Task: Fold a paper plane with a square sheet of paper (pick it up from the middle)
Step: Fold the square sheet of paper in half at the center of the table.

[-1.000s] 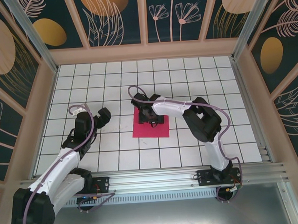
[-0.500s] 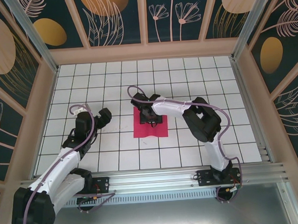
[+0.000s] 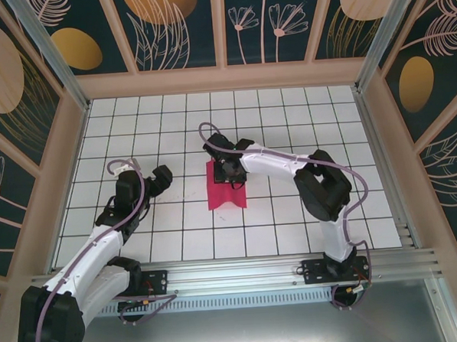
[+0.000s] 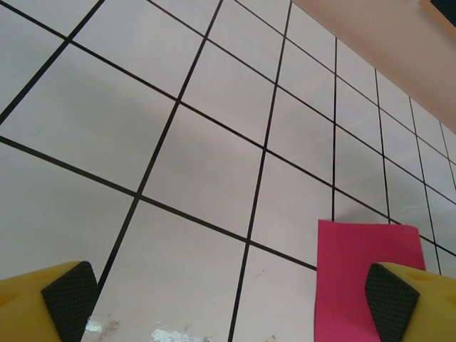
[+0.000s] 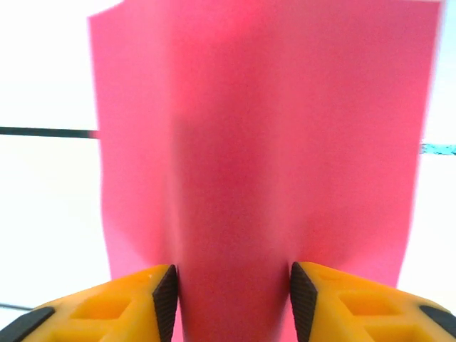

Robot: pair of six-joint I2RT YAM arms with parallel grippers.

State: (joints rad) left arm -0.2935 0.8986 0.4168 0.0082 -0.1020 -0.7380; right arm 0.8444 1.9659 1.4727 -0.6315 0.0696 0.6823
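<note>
Pink paper [image 3: 227, 195] looks narrower than before, humped up in the middle | right gripper [image 5: 234, 288] pinches that hump, so pick-up seems to start | left gripper [image 4: 229, 299] wide open, holds nothing

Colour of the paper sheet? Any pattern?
The square sheet of paper is plain magenta-pink, no pattern; best seen in the right wrist view.

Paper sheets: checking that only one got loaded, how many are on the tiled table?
1. The magenta-pink sheet lies in the middle of the tiled table, bunched up between the right gripper's fingers. A second sheet stuck underneath would be hidden.
</note>
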